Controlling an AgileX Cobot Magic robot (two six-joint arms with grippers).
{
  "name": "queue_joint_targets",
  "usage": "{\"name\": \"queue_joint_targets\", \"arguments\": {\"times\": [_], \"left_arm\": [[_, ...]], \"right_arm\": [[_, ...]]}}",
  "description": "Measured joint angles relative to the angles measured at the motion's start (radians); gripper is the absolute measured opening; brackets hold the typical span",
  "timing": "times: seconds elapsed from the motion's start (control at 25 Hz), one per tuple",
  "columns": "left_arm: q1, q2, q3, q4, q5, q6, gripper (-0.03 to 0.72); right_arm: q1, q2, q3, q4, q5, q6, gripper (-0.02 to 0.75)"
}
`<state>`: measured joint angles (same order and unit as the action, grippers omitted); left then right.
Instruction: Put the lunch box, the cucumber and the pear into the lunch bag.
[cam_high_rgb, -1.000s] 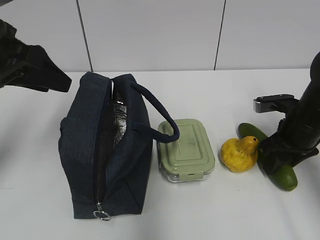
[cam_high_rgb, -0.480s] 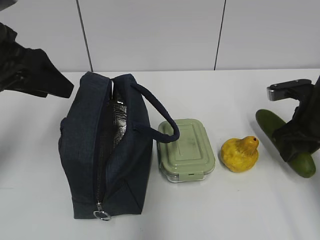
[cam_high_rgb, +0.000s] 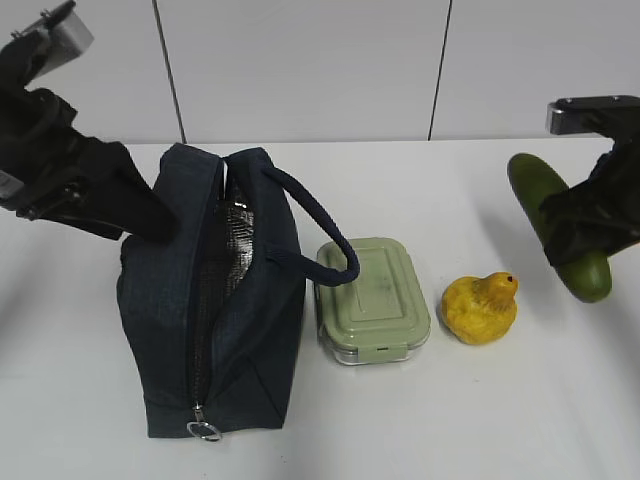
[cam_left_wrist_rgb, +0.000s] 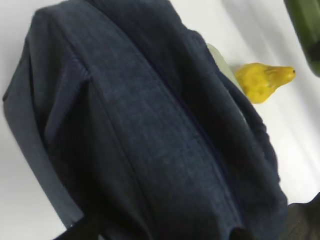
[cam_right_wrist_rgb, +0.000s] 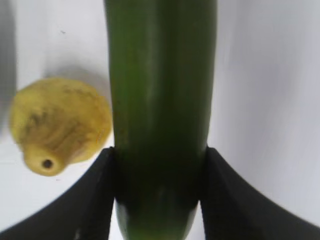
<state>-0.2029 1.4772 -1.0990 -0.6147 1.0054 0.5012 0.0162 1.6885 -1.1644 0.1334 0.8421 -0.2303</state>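
White tabletop lies beneath the long dark green cucumber (cam_high_rgb: 556, 232) clamped in the right gripper (cam_right_wrist_rgb: 159, 192), which could snag the dark navy fabric lunch bag's (cam_high_rgb: 215, 300) narrow opening; left gripper's (cam_high_rgb: 135, 215) state unclear.

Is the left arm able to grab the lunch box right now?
Probably not easily. The left pincer is at the far left side of the lunch bag, and the tall bag and its handle stand between it and the lunch box. It would need to reach over.
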Motion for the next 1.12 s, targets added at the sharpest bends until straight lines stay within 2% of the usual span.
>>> {"name": "queue_joint_targets", "arguments": {"times": [0.12, 0.32, 0.44, 0.64, 0.8, 0.96, 1.12], "left_arm": [[-0.012, 0.043, 0.000, 0.030, -0.008, -0.017, 0.377], [-0.014, 0.086, 0.000, 0.040, -0.009, -0.024, 0.168], [-0.014, 0.086, 0.000, 0.040, -0.012, -0.024, 0.044], [-0.014, 0.086, 0.000, 0.034, -0.024, -0.024, 0.017], [-0.014, 0.075, 0.000, 0.031, -0.037, -0.024, 0.017], [-0.014, 0.063, 0.000, 0.029, -0.040, -0.026, 0.017], [-0.015, 0.055, 0.000, 0.022, -0.044, -0.027, 0.015]], "right_arm": [[0.000, -0.033, -0.022, 0.108, 0.000, -0.068, 0.340], [0.014, -0.058, -0.072, 0.365, 0.035, -0.228, 0.340], [0.056, -0.058, -0.089, 0.468, 0.057, -0.286, 0.340], [0.220, -0.058, -0.120, 0.613, 0.053, -0.334, 0.340], [0.349, -0.058, -0.142, 0.728, -0.014, -0.340, 0.340], [0.426, -0.026, -0.150, 0.856, -0.067, -0.364, 0.339], [0.484, 0.010, -0.150, 0.934, -0.117, -0.387, 0.339]]}}
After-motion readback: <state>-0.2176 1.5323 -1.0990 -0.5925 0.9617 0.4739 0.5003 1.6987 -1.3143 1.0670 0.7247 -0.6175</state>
